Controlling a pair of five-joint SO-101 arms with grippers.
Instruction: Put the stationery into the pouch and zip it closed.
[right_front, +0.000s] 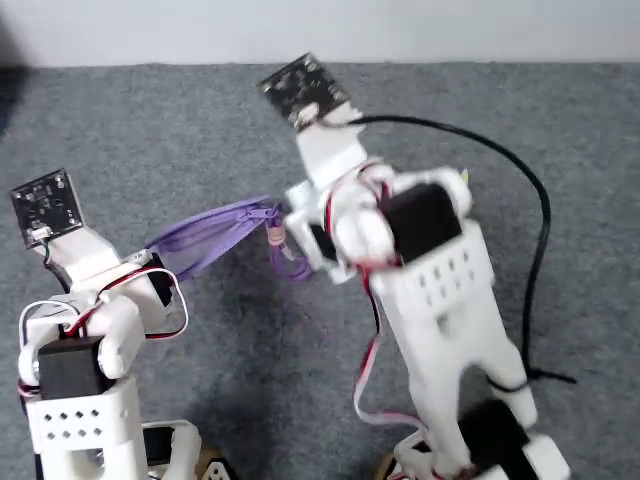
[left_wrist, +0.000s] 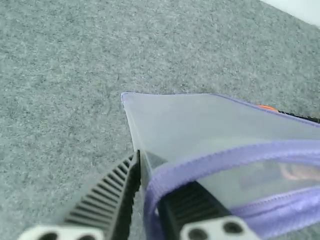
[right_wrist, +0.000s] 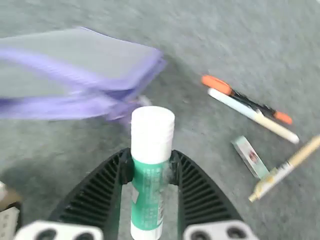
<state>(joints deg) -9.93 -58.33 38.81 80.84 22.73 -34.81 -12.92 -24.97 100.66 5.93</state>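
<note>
Left end: the left gripper (left_wrist: 145, 167) is narrow, its ribbed black fingers pinched on the end edge of the pouch (left_wrist: 210, 130), close to a corner.
Right end: the right gripper (right_wrist: 150, 161) clamps the glue stick (right_wrist: 152, 131) lengthwise between its fingers, the white cap jutting past the tips and the green body between them.
Pouch position: in the high view the pouch (right_front: 210, 235) stretches between the two arms' wrists, its near end at the left arm and its far end just left of the right gripper.
Pouch edges: purple zip bands run along its long side, and in the left wrist view two of them show with a gap between them. Whether the mouth is open I cannot tell.
Glue stick to pouch: the cap sits just beside the pouch's purple corner.
Loose stationery: an orange-capped marker (right_wrist: 242, 100) and a white pen (right_wrist: 252, 115) lie side by side, touching. A small green block (right_wrist: 250, 157) and a tan pencil (right_wrist: 287, 167) lie near them, well apart from the pouch.
Open room: bare grey carpet (right_front: 150, 130) spreads beyond the pouch to the far edge at the wall (right_front: 450, 30).
Obstruction: a black cable (right_front: 535, 200) arcs over the carpet beside the right arm.
</note>
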